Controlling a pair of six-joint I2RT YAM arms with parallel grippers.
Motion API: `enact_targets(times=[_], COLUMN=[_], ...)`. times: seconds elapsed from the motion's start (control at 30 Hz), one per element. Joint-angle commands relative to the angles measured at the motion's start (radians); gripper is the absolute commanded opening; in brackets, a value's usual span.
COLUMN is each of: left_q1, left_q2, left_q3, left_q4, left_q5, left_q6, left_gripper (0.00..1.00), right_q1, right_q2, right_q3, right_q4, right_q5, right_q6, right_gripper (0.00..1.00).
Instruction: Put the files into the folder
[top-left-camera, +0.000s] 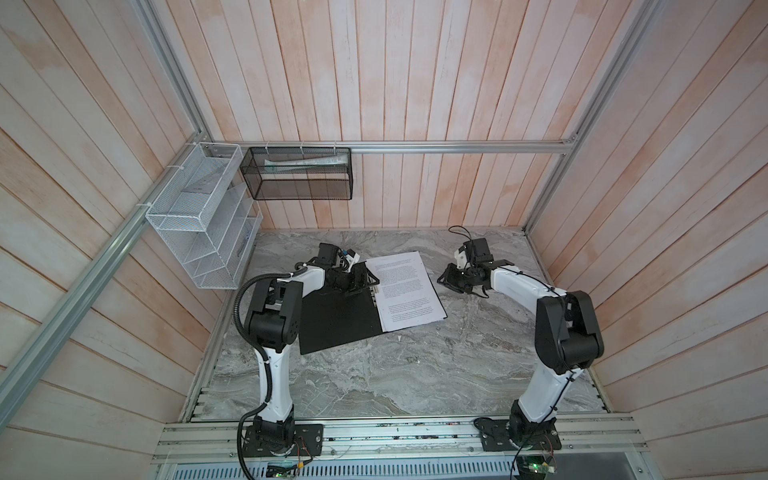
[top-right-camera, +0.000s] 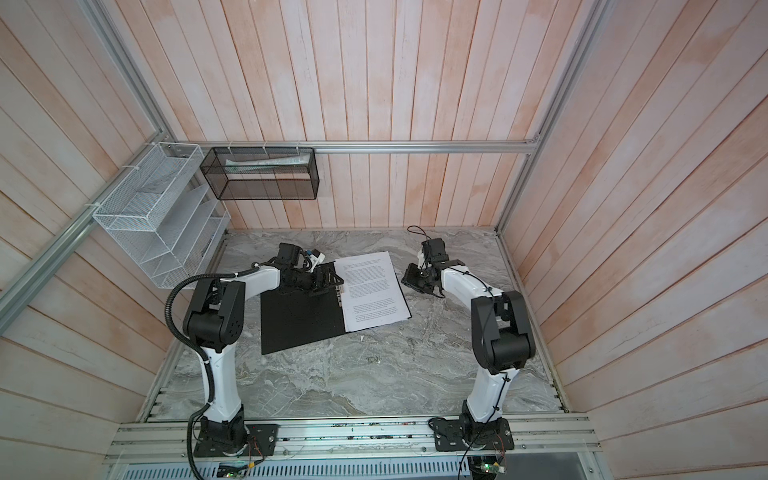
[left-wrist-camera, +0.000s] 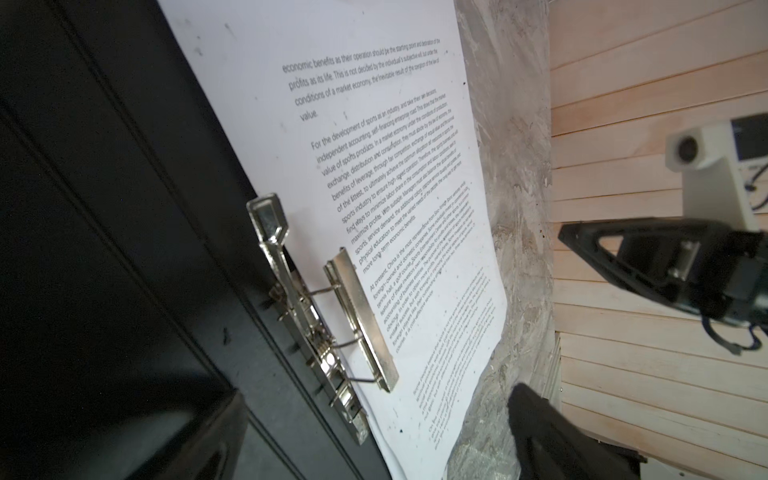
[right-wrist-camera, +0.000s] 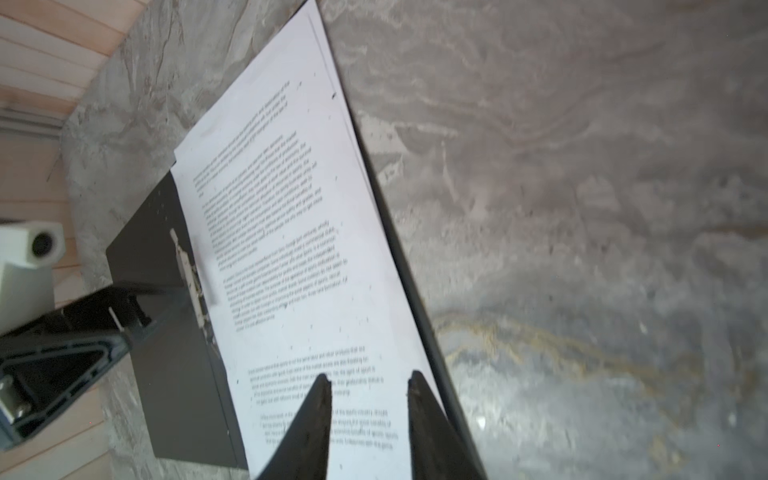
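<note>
Files (top-left-camera: 405, 291) lie on the open folder (top-left-camera: 336, 322); left end effector (top-left-camera: 365, 279) and right end effector (right-wrist-camera: 368, 380) are released, empty; the clip (left-wrist-camera: 359, 320) probably needs pressing down squarely, without skewing sheets

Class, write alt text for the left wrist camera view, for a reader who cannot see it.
Printed white sheets lie in an open black folder, its metal clip at their edge. A grey marble table and a wooden wall show beyond.

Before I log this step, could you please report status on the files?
Left gripper open at the clip, right gripper open near the files, both empty. Files lying in the open folder, clip lever raised. Nothing in the way.
</note>
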Motion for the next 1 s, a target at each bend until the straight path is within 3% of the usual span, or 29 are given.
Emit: enact_targets(times=[0.0,0.2,0.4,0.97], left_q1=[0.006,0.007,0.006,0.006], left_q2=[-0.020,-0.022,-0.010,-0.005], left_q3=[0.009,0.016,0.021,0.042], left_q4=[-0.034,-0.027,-0.029,-0.027], left_q5=[-0.009,-0.003,0.000,0.006], left_q6=[0.016,0.017,0.016,0.007], left_gripper=[1.00,1.00,1.00,1.00], right_q1=[0.049,0.128,0.146,0.144], right_q2=[-0.093,-0.187,-0.183,0.003], right_q3=[-0.113,-0.252,-0.307,-0.187], right_q4=[0.003,-0.002,0.008,0.001], right_q5=[-0.043,-0.035,-0.001,0.044], right_q6=[0.056,0.104,0.120,0.060], right_gripper=[0.31,0.30,0.30,0.31])
